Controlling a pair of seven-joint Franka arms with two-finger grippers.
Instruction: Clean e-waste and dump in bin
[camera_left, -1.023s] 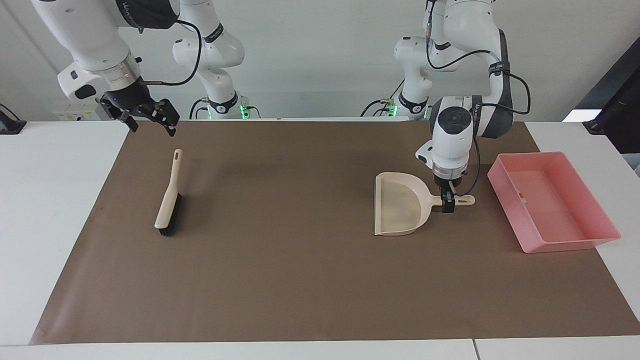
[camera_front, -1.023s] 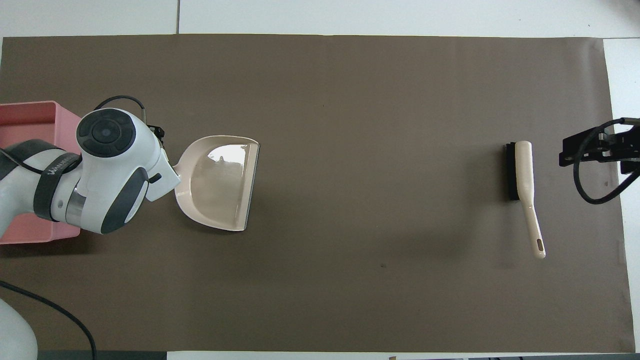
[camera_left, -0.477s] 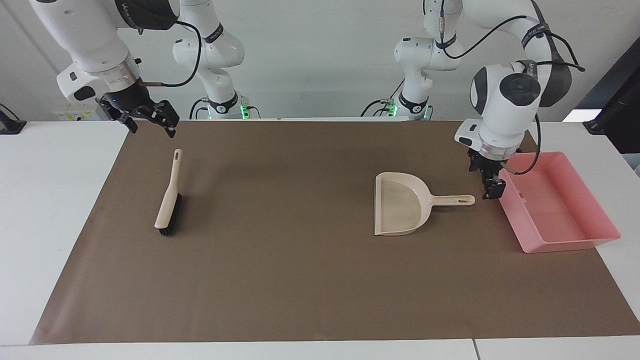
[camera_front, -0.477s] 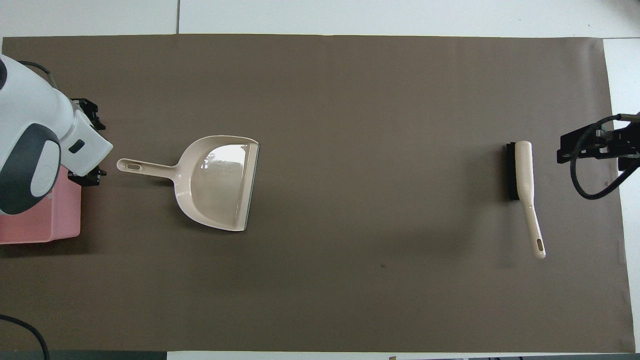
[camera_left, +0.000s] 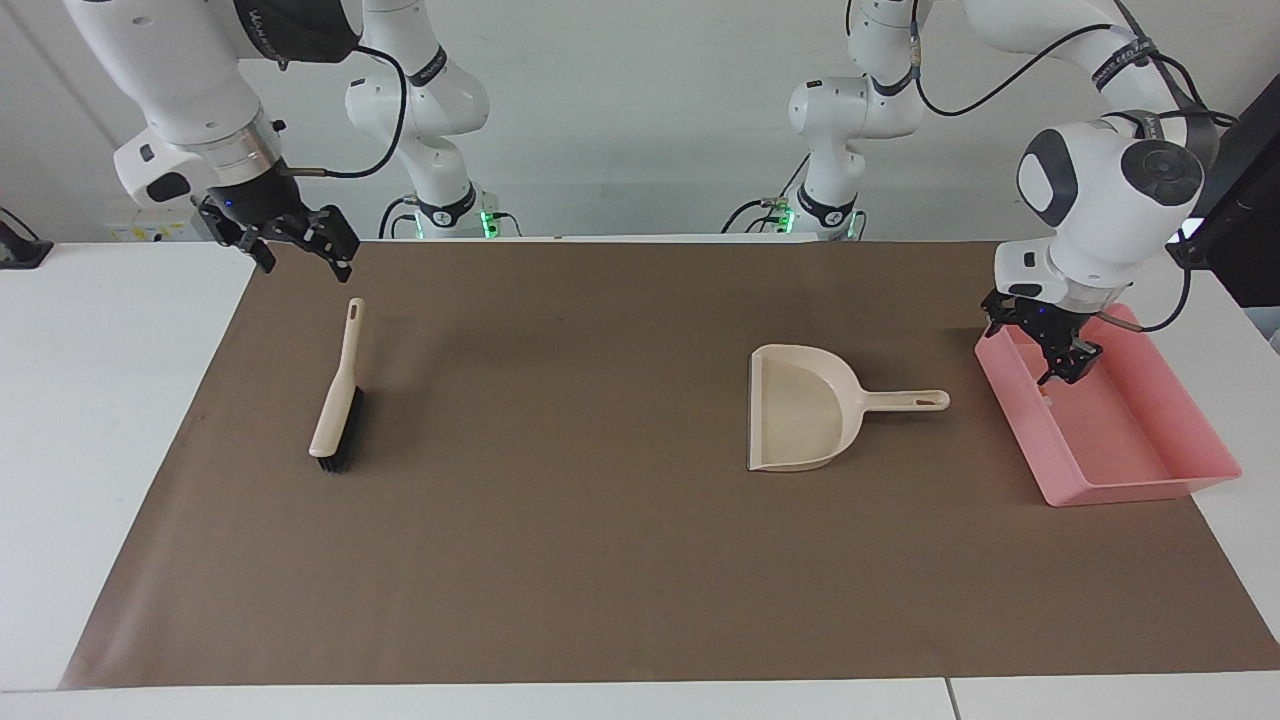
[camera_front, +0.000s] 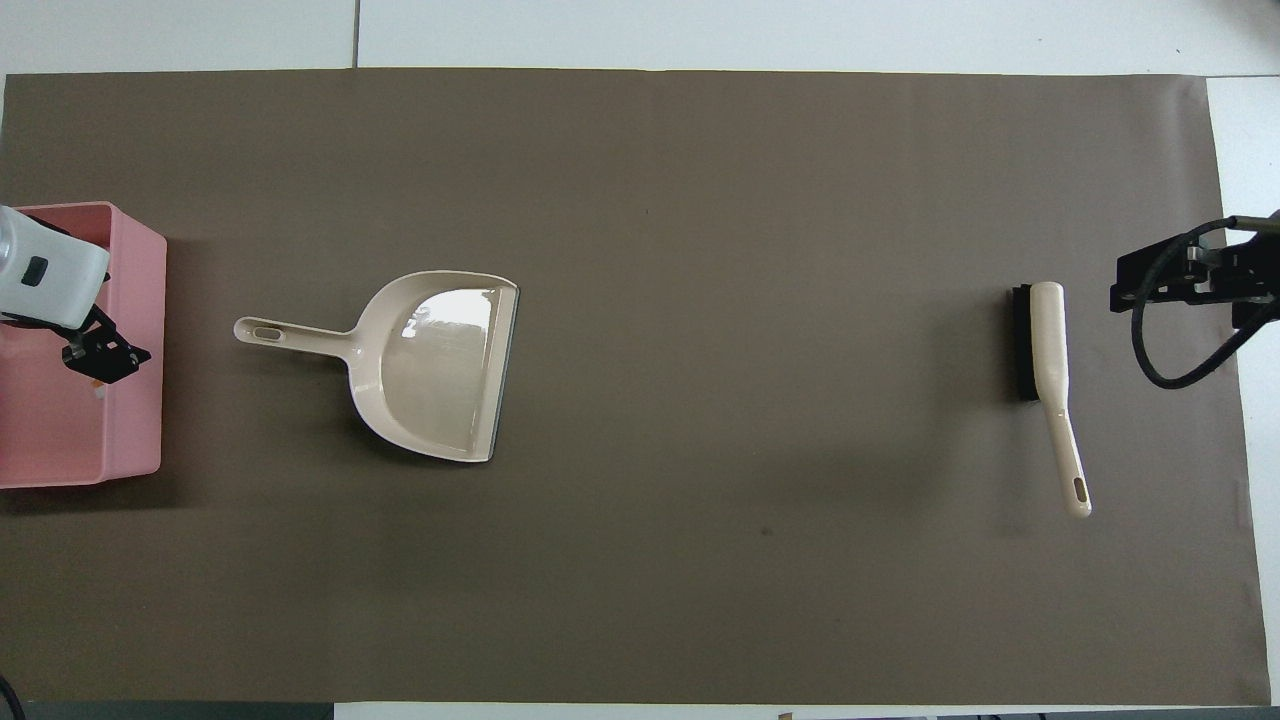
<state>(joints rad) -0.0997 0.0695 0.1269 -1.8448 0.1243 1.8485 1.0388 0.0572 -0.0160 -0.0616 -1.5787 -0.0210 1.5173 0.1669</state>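
Across the table, brown mat (camera_left: 600, 560) spread wide under everything. At the left arm's end, pink bin (camera_left: 1195, 478) sitting half on the mat's edge, larger than anything else lying here. Hanging over the middle of the bin's dustpan-side wall, left gripper (camera_left: 1058, 362), fingers apart, clamped on nothing. Just beneath those fingertips, on the bin floor, a tiny orange-and-pale speck: the e-waste (camera_front: 97, 384), resting inside the tray close to the wall on the dustpan's side. Beside the bin, toward the middle of the mat, beige dustpan (camera_left: 800, 410) lying flat, handle pointing at the bin, mouth facing the right arm's end, untouched and clear of both grippers. Well apart at the right arm's end, beige hand brush (camera_left: 338, 395) flat on the mat, black bristles down at the end farther from the robots, handle pointing toward them. Up over the mat's side edge, level with the brush's bristle end, right gripper (camera_left: 300, 240), waiting, fingers spread, holding nothing.
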